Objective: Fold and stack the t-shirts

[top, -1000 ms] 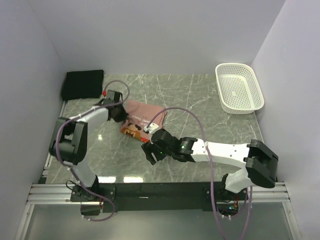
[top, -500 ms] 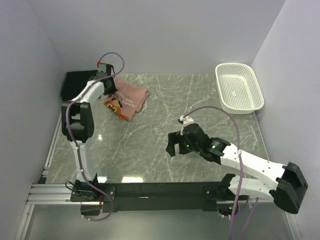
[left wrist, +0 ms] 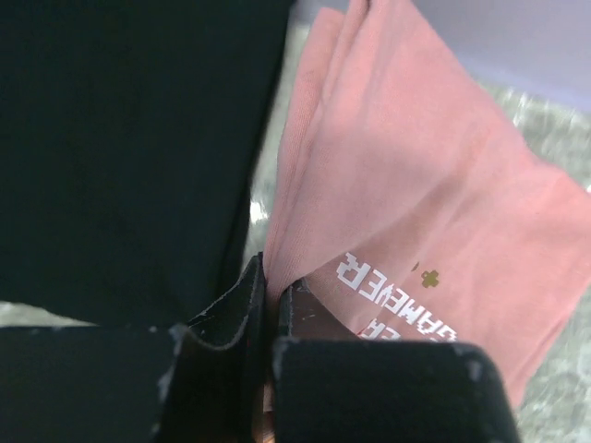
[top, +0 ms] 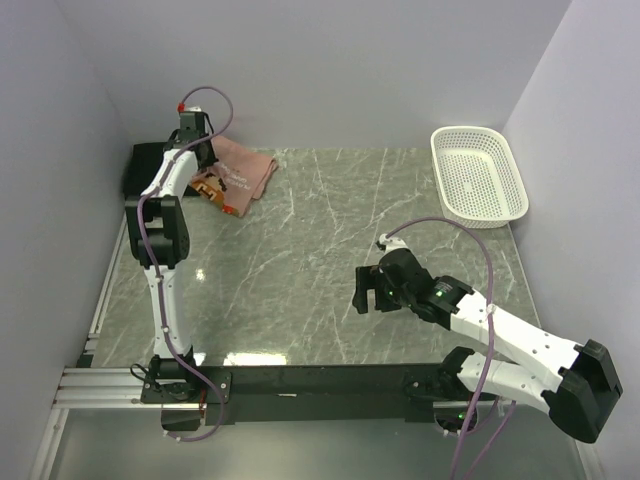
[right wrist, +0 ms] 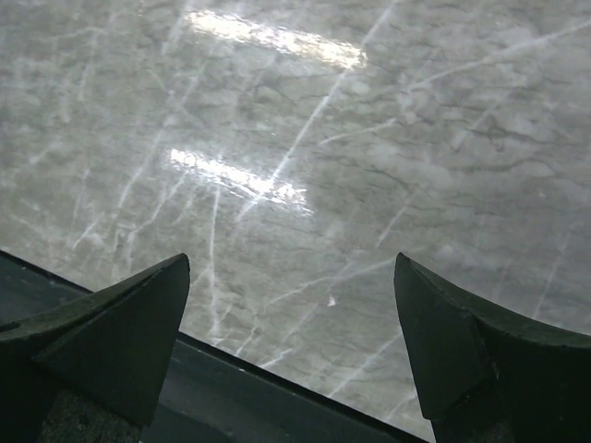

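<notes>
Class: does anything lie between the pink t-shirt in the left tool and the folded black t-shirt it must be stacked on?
Nothing visible does. The salmon-pink cotton t-shirt, pinched in the left tool, lies beside the plain black folded t-shirt; only a sliver of table shows between.

light: bright, even | glare: white streaks on table [right wrist: 268, 41] | dark: black t-shirt [left wrist: 120, 138] featureless | blur: near foreground soft

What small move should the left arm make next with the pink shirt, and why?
Probably carry it a little further left and lower it onto the black t-shirt. The left gripper is shut on the edge of the folded pink t-shirt, which is beside the black one, not on top of it. The right gripper is open over the table, away from both.
</notes>
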`<state>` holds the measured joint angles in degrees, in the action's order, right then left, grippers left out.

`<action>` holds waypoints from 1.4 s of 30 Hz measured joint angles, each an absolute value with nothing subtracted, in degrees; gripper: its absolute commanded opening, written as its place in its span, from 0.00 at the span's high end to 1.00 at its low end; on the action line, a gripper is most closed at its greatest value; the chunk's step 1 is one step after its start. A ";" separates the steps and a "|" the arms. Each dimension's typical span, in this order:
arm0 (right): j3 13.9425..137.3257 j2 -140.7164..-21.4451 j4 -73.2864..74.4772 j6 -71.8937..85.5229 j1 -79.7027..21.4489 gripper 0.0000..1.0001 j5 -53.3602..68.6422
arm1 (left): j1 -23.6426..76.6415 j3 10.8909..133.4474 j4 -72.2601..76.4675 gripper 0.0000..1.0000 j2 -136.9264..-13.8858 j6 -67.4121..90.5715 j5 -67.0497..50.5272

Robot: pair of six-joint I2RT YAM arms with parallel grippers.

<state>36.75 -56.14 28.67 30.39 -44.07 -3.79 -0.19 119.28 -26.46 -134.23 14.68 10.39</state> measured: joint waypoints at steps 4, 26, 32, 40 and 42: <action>37.26 -56.66 30.33 30.17 -43.44 0.03 -4.71 | -1.23 119.70 -23.86 0.99 -134.23 14.63 10.37; 43.13 -58.81 35.16 28.23 -42.54 0.03 -7.09 | -14.48 122.89 -18.44 0.99 -134.21 14.13 5.28; 43.18 -59.68 35.35 27.73 -42.54 0.03 -7.05 | -17.32 122.04 -16.45 0.99 -134.21 16.16 5.41; 43.20 -60.69 35.64 27.38 -42.54 0.03 -7.03 | -19.81 120.75 -13.89 0.98 -137.03 19.18 6.46; 43.20 -60.86 35.64 27.38 -42.54 0.04 -7.03 | -20.14 119.59 -13.54 0.96 -137.45 19.84 7.25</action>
